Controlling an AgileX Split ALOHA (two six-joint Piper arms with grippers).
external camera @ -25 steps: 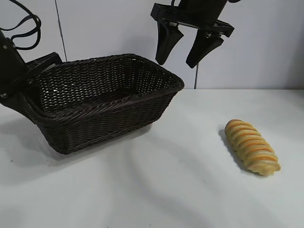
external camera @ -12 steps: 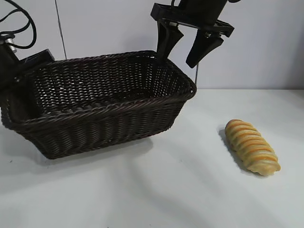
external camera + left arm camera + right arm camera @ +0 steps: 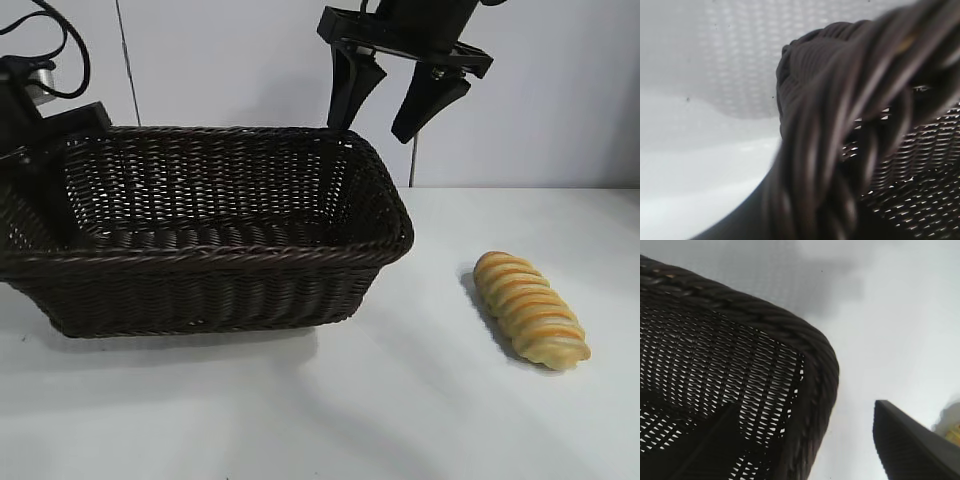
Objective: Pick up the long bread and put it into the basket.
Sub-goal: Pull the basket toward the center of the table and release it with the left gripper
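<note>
The long bread (image 3: 530, 308), golden with orange stripes, lies on the white table at the right, apart from everything. The basket (image 3: 230, 255), dark woven wicker, sits level at the left and centre. My left gripper (image 3: 42, 185) is at the basket's left end, shut on its braided rim (image 3: 840, 150), which fills the left wrist view. My right gripper (image 3: 368, 130) hangs open in the air above the basket's right end, holding nothing. In the right wrist view the basket's corner (image 3: 805, 345) lies between the fingers (image 3: 910, 450), and a sliver of the bread (image 3: 952, 427) shows at the edge.
A pale wall with a vertical seam (image 3: 122, 60) stands behind the table. Cables (image 3: 60, 45) loop above the left arm. Bare white tabletop (image 3: 330, 410) stretches in front of the basket and the bread.
The basket has swung from a tilt to level, its right end moving right and down, with the left arm shifting along with it. The right gripper and the bread have stayed put.
</note>
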